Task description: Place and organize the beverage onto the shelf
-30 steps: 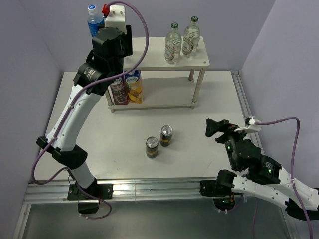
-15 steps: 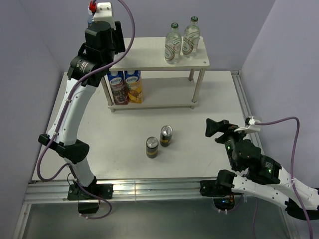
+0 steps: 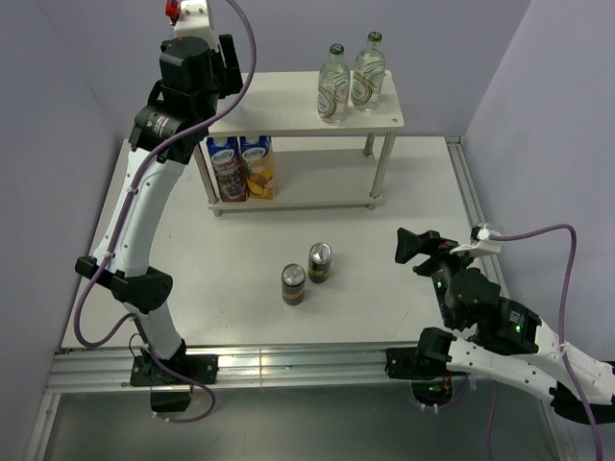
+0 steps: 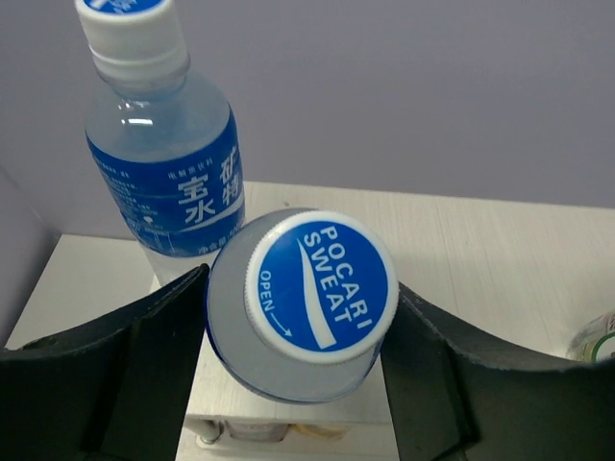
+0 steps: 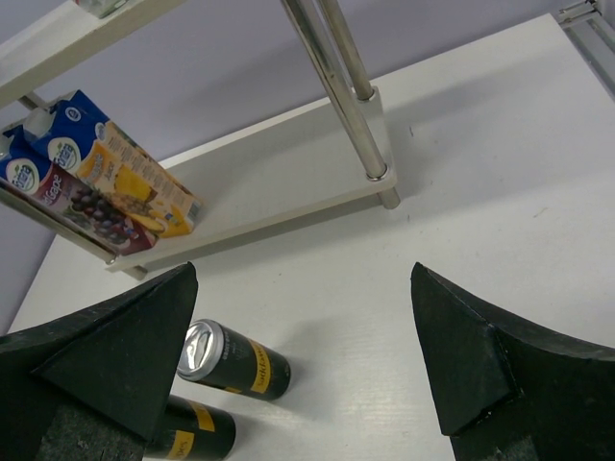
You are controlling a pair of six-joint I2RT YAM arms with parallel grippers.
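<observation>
Left jaws: upright water bottle point(image 4: 163, 163) just beyond, upper-left of held bottle point(image 4: 307, 307); bare shelf board point(image 4: 500, 259) rightward. Right jaws: open table point(image 5: 461, 288) ahead; cans point(image 5: 231, 360) lower-left; shelf legs point(image 5: 336, 86) beyond.

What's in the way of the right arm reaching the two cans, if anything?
Likely nothing. The right gripper is open and empty, and the cans stand upright on the table to its left, with no object between them.
</observation>
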